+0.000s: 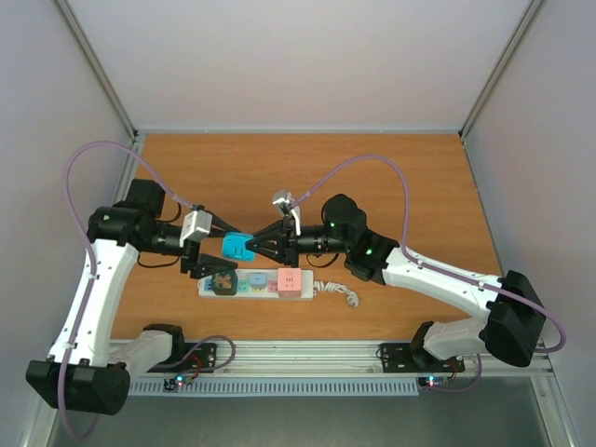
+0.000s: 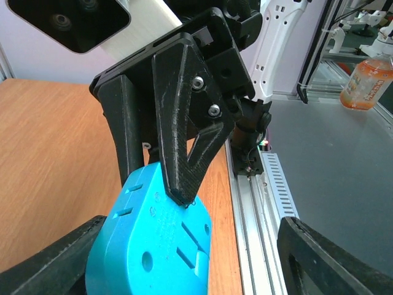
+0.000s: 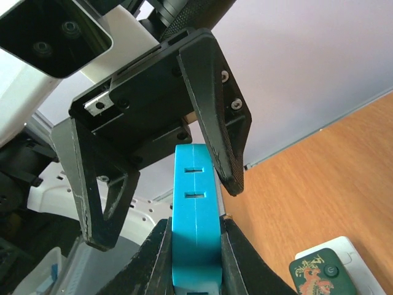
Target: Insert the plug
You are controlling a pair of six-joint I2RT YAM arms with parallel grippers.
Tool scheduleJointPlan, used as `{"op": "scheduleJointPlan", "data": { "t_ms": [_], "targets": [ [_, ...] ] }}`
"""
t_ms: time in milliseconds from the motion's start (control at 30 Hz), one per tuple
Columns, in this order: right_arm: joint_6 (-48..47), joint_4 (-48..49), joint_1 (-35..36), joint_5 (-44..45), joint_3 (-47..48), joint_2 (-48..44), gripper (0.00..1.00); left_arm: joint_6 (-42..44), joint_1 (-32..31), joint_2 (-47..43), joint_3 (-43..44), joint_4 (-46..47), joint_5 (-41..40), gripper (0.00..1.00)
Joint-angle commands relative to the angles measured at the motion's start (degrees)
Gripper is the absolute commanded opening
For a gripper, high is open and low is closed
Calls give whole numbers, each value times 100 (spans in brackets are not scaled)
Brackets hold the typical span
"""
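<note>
Right gripper [image 3: 195,247] is clamped on the blue plug [image 3: 195,203], holding it near the power strip's [image 1: 261,284] far edge. Left gripper [image 2: 190,233] is spread wide, straddling the plug. I see open table [image 1: 372,177] beyond.

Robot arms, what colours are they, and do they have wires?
White arms with black joints. Black, pointy triangle fingers with small silver screws. A purple cable loops along each arm, and a green light glows on the right one.
</note>
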Motion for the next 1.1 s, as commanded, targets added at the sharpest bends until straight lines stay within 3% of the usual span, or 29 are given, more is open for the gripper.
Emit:
{"op": "scheduleJointPlan", "data": {
  "t_ms": [0,367,867,1067],
  "targets": [
    [300,783,-55,470,54,85,1,206,-148,-123,-187,-123,194,72],
    [293,1540,-59,1437,-252,43,1,300,-338,-272,-350,-121,37,68],
    [-55,1787,-57,2471,-394,-199,1,441,-366,-163,-504,-121,-185,59],
    [-296,1894,-54,2751,-648,-494,1,162,-366,53,-432,16,-237,45]
  ]
}}
